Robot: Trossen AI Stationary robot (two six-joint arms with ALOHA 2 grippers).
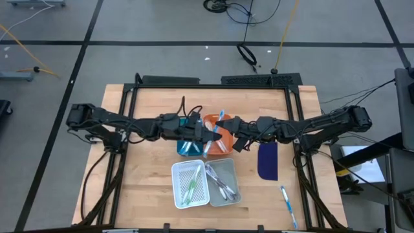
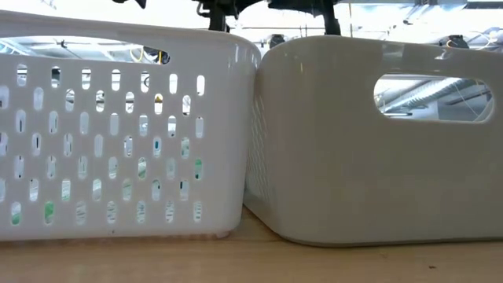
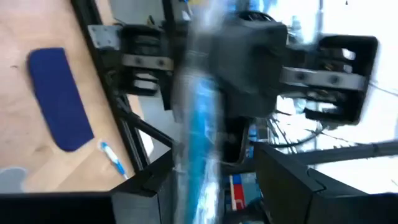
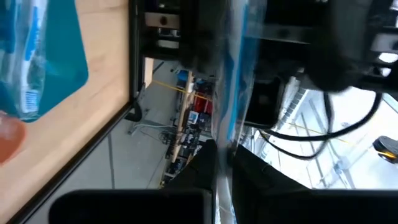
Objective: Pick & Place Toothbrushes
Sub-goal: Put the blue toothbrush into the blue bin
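Overhead camera looks straight down; low camera sits against both baskets (image 2: 236,157).

Blurred toothbrush (image 3: 199,124) before left wrist

worktop (image 1: 149,194): pale wood | pad (image 1: 267,161): dark blue | perforated basket (image 1: 189,184): white, green brushes inside | basket at its 3 o'clock (image 1: 223,182): grey | trays: teal (image 1: 189,145), orange (image 1: 220,134)
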